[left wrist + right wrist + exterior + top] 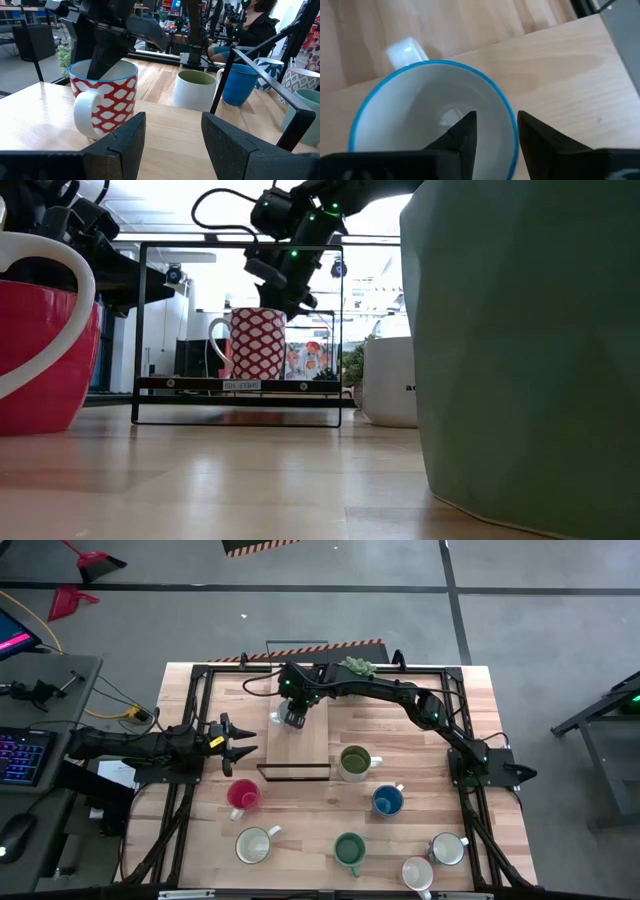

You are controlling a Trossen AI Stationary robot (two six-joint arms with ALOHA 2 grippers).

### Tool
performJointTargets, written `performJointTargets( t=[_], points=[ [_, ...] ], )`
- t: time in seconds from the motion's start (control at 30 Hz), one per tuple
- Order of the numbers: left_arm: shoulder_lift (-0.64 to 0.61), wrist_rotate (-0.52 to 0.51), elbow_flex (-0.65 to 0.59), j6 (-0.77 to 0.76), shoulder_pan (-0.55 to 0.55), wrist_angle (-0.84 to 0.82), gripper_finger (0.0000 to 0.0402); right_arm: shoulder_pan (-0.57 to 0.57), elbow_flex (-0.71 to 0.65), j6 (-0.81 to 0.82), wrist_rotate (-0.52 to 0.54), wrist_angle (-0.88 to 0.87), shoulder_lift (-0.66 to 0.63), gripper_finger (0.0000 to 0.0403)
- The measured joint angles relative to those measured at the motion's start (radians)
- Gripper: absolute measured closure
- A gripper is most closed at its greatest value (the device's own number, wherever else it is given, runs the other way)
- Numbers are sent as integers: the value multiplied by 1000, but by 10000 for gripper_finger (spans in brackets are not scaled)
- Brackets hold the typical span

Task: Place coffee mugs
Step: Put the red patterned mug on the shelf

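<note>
A red-and-white patterned mug (102,100) with a blue rim (435,64) stands upright on its base on a raised wooden board (297,745) inside a black wire frame. My right gripper (497,125) reaches down over it from the far side, open. One finger is inside the mug and one outside, with the rim wall between them. My left gripper (172,125) is open and level at the table's left, pointing at the mug from a short way off. The same mug shows in the low view (258,343). My right gripper straddles the mug's rim wall (509,117) on the side away from the handle, slanting down from above. One finger (465,132) is inside and one (540,137) outside. Its jaws stand apart; whether either finger still touches the wall, I cannot tell. The mug stands on the board.
Loose mugs stand on the near half of the table: olive green (353,762), blue (388,801), red (243,795), teal (349,850) and three white ones (254,845) (447,848) (417,872). A small plant (357,666) sits at the far edge.
</note>
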Motion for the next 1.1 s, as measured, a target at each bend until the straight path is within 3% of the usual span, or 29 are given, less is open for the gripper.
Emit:
performJointTargets(
  t=[0.27, 0.47, 0.67, 0.8, 1.1],
  points=[
    [0, 0, 0, 4, 0, -1, 218, 3, 1, -25, 24, -24, -74, 281],
    [1, 0, -1, 18, 0, 0, 218, 16, 2, -117, 17, -119, -200, 281],
    [15, 19, -1, 11, 0, -4, 218, 13, -33, -185, -98, -340, -312, 281],
    [35, 19, -1, -15, 0, -5, 218, 5, -222, -216, -137, -263, -436, 281],
    [73, 19, -1, -36, 0, -3, 218, -41, -1015, -154, -190, 298, -934, 281]
  ],
)
